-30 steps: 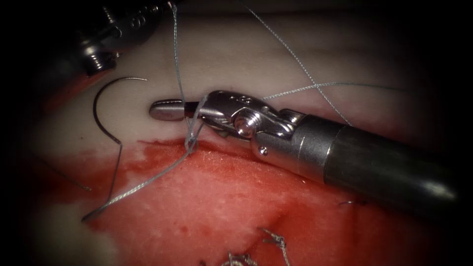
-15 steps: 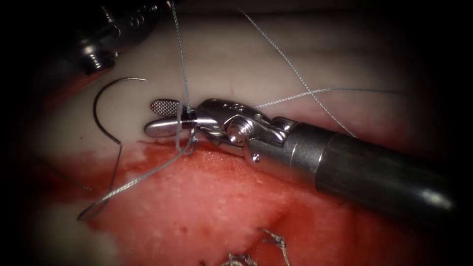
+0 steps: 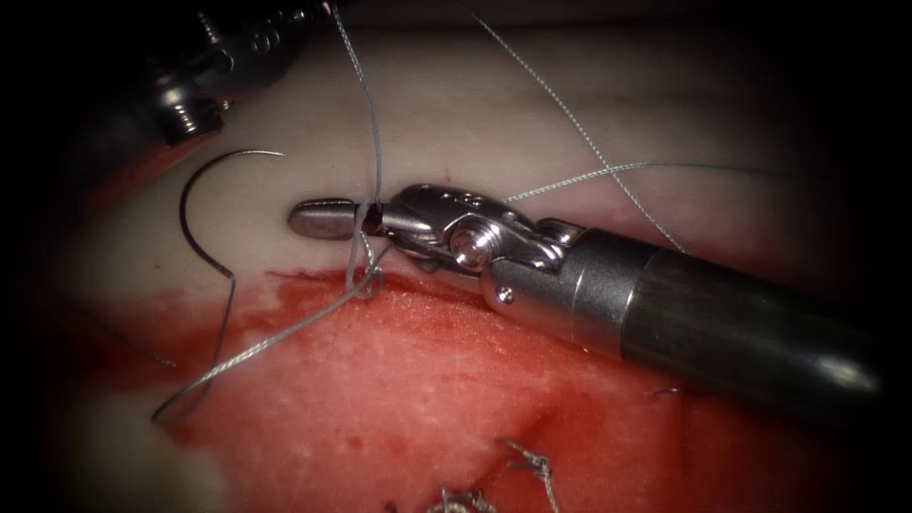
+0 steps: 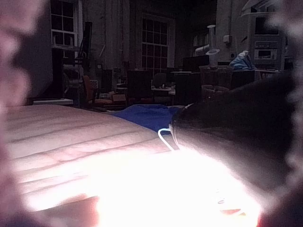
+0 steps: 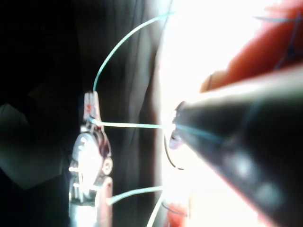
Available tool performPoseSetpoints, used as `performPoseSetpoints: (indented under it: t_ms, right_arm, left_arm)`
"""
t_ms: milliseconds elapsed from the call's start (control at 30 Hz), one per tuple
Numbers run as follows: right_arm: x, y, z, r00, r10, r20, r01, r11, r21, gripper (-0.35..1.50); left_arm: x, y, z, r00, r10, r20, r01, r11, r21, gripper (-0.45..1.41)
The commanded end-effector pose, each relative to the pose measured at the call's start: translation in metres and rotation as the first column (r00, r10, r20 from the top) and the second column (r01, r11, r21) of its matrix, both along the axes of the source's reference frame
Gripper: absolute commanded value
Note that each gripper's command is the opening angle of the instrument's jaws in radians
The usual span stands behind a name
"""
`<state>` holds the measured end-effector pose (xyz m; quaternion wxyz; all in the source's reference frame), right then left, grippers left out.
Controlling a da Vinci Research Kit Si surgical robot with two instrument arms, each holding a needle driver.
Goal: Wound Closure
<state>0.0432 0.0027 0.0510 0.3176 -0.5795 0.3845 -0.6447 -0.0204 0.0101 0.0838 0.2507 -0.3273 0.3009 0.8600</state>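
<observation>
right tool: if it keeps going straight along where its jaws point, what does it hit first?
Probably the needle, lying free on the pale tissue left of the right tool, whose jaws are shut on the thread. Bare tissue lies between them. Depth is unclear, so it might pass above the needle.

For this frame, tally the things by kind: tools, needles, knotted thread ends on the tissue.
Tools: 2, right tool shut on the thread, left tool
Needles: 1, needle lying free on the tissue
Knotted thread ends: 2
Total: 5
</observation>
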Motion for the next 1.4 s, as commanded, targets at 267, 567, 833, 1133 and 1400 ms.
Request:
performPoseSetpoints:
  t_ms: [267,567,833,1133,1400]
  right_arm:
    - [0.0003,0.002,-0.001,0.999,0.044,0.009,-0.044,0.999,-0.004,-0.35]
    - [-0.0033,0.0047,-0.0012,0.976,0.203,0.085,-0.204,0.979,0.002,1.15]
    - [-0.008,0.0058,-0.0041,0.961,0.256,0.101,-0.256,0.967,-0.01,1.48]
    - [-0.0143,0.0098,-0.0091,0.959,0.263,0.105,-0.265,0.964,0.012,1.48]
    - [-0.0144,0.0099,-0.0101,0.963,0.252,0.099,-0.255,0.966,0.027,1.48]
  left_arm:
    - [0.0007,0.0018,-0.0015,1.0,0.0,0.018,0.001,1.0,-0.017,-0.45]
    - [0.0055,0.0017,-0.0016,0.999,-0.02,-0.031,0.02,1.0,0.004,-0.45]
    - [0.0093,0.0004,0.0016,0.988,0.064,-0.142,-0.039,0.984,0.176,-0.45]
    - [0.01,-0.0022,0.0036,0.914,0.405,0.004,-0.388,0.874,0.294,0.34]
    - [0.0123,-0.0039,0.0016,0.722,0.685,0.097,-0.662,0.645,0.381,0.0]
